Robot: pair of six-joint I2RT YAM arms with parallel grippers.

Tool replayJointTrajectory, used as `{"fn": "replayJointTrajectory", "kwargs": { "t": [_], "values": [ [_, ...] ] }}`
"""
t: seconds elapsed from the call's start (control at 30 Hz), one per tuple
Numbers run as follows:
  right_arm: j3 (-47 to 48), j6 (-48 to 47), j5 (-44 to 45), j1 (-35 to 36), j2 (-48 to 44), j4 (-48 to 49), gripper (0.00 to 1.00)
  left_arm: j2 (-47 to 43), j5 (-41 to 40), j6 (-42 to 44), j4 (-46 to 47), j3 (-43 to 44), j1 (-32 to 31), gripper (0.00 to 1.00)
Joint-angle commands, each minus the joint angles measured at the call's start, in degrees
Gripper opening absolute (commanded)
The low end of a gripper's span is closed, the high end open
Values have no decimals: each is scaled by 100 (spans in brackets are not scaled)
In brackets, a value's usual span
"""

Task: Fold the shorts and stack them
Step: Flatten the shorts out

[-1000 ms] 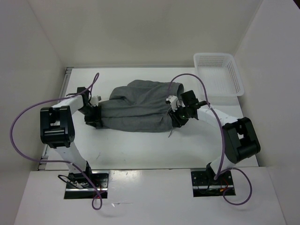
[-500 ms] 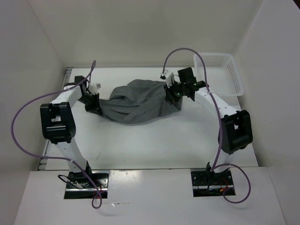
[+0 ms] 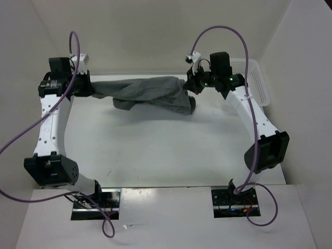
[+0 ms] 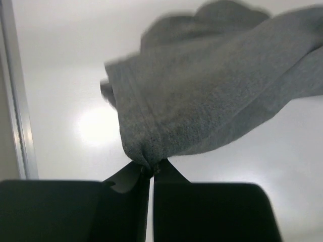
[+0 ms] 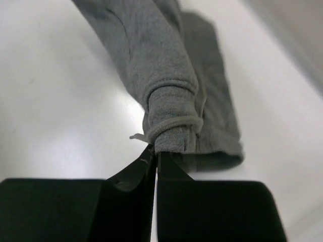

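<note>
The grey shorts (image 3: 148, 92) hang stretched in the air between my two grippers, above the far part of the white table (image 3: 166, 150). My left gripper (image 3: 89, 87) is shut on the left end of the fabric (image 4: 166, 116), pinched at the fingertips (image 4: 150, 170). My right gripper (image 3: 190, 86) is shut on the right end, where a bunched hem and a pale drawstring (image 5: 174, 123) show just beyond its tips (image 5: 155, 151). A fold of the shorts droops below on the right side (image 3: 188, 106).
A white perforated basket (image 3: 254, 83) stands at the table's far right corner, partly behind the right arm. White walls close in on the left, back and right. Purple cables loop above both arms.
Both arms have risen and moved toward the back of the table, lifting the shorts off the surface and pulling them taut between the grippers.
</note>
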Motion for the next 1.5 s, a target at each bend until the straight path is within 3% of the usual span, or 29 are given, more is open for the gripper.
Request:
{"fn": "replayJointTrajectory", "kwargs": {
  "t": [0.0, 0.2, 0.37, 0.5, 0.7, 0.73, 0.77, 0.8, 0.87, 0.9, 1.1, 1.2, 1.3, 1.47],
  "values": [
    [-1004, -457, -114, 8, -749, -926, 0, -224, -497, 19, -819, -1147, 23, 0],
    [-2773, -2276, 1104, 236, -1215, -2385, 0, -418, -558, 19, -1346, -3133, 23, 0],
    [-3399, -2988, 1758, 368, -1278, -3133, 0, -339, -795, 19, -1478, -3655, 23, 0],
    [-3926, -3235, 2294, 368, -1338, -3197, 0, -75, -858, 19, -1715, -3901, -108, 1],
    [-4306, -3236, 2471, 597, -1453, -2925, 0, 48, -893, 19, -2014, -3955, -583, 31],
    [-4306, -3236, 2523, 597, -1453, -2924, 4, 48, -893, 19, -2015, -3885, -670, 36],
    [-4306, -3236, 2602, 597, -1453, -2863, 31, 48, -823, 19, -2110, -3884, -723, 39],
    [-4306, -3236, 2602, 597, -1453, -2863, 44, 48, -823, 19, -2111, -3884, -793, 47],
    [-4306, -3236, 2664, 597, -1453, -2863, 80, 48, -884, 19, -2164, -3814, -794, 52],
    [-4306, -3236, 2664, 597, -1505, -2863, 84, 48, -884, 19, -2216, -3657, -794, 53],
    [-3281, -2806, 2155, 597, -1822, -2302, 80, 109, -868, 19, -1191, -2822, -794, 58],
    [-2665, -2078, 1716, 597, -1762, -1871, 77, 477, -744, 19, -522, -2557, -995, 63],
    [-2417, -1313, 1600, 597, -1569, -1072, 75, 1074, -796, 19, -135, -2372, -1285, 63],
    [-2250, 12, 1600, 597, -998, 537, 62, 1814, -796, 19, 313, -2223, -1444, 63]
  ]
}}
